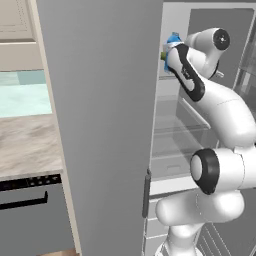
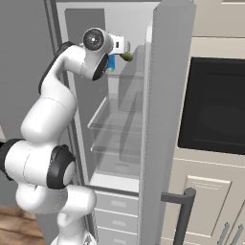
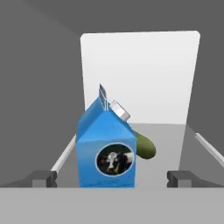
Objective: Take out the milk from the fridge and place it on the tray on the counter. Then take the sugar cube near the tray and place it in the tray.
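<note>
Tool [image 3: 112, 179] spread wide around upright blue gable-top milk [image 3: 107, 151] with cow label, grey cap

The fridge [image 2: 119, 134] stands open, its door [image 1: 100, 125] swung out to the right of the interior. The milk [image 3: 106, 151] stands upright on the top shelf [image 3: 175, 144] inside the fridge, toward the front of that shelf. A cucumber-like item [image 3: 144, 144], partly hidden, lies on the same shelf behind the milk and to its right in the hand view; whether the two touch cannot be determined. The gripper [image 3: 112, 178] sits in front of the milk at shelf level, one fingertip on each side of the milk, apart from it. Lower shelves [image 2: 115, 122] lie below the milk's shelf. A dishwasher [image 1: 30, 215] sits left of the fridge door, under a worktop [image 1: 27, 145]. An oven [image 2: 215, 110] sits right of the fridge.
</note>
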